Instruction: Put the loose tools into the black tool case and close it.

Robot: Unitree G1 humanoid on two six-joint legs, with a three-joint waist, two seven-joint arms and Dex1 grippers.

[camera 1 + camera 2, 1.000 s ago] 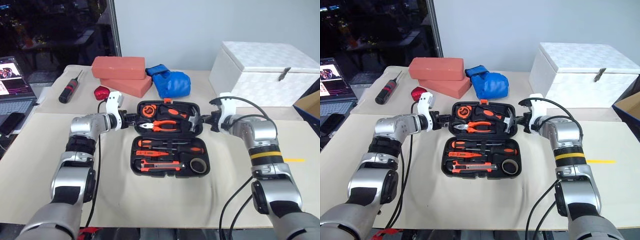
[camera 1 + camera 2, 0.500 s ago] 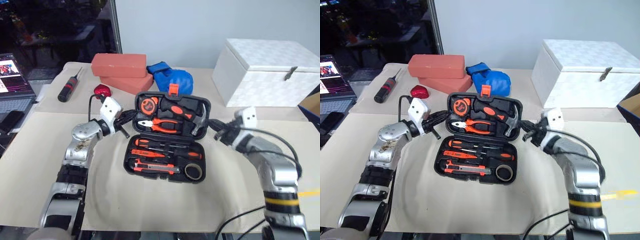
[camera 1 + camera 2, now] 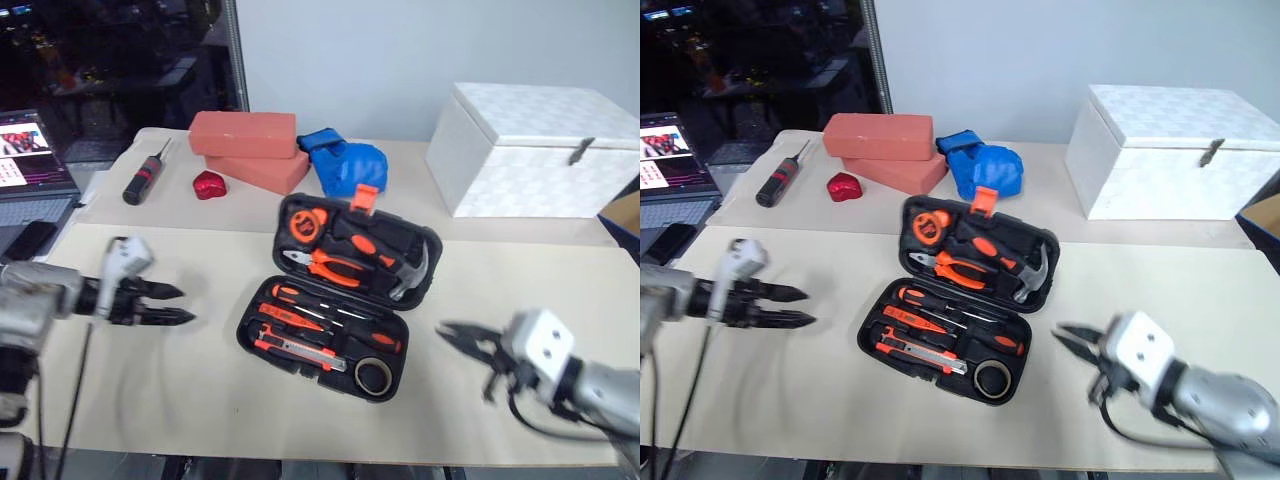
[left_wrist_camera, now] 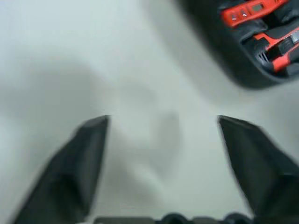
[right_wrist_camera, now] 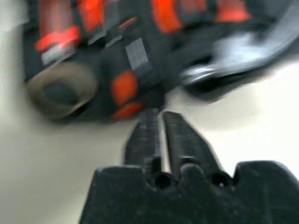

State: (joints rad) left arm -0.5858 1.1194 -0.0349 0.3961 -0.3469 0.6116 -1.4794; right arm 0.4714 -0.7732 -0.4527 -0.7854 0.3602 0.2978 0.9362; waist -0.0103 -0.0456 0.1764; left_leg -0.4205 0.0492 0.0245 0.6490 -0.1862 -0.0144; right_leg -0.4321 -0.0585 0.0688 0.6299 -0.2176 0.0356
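The black tool case (image 3: 340,295) lies open on the beige table (image 3: 200,390) in front of the white box (image 3: 540,150), its slots holding orange-handled screwdrivers (image 3: 300,305), a utility knife (image 3: 295,350) and a tape roll (image 3: 372,376). Left of the case, the left gripper (image 3: 170,304) has its fingers spread and empty; right of it, the right gripper (image 3: 455,335) has fingers pressed together, holding nothing.

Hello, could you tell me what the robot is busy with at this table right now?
It is packing a black tool case, which lies open on the table with its lid laid flat. Screwdrivers, a utility knife and a tape roll sit in the lower half. Neither gripper holds anything: the left gripper is open beside the case, the right gripper shut.
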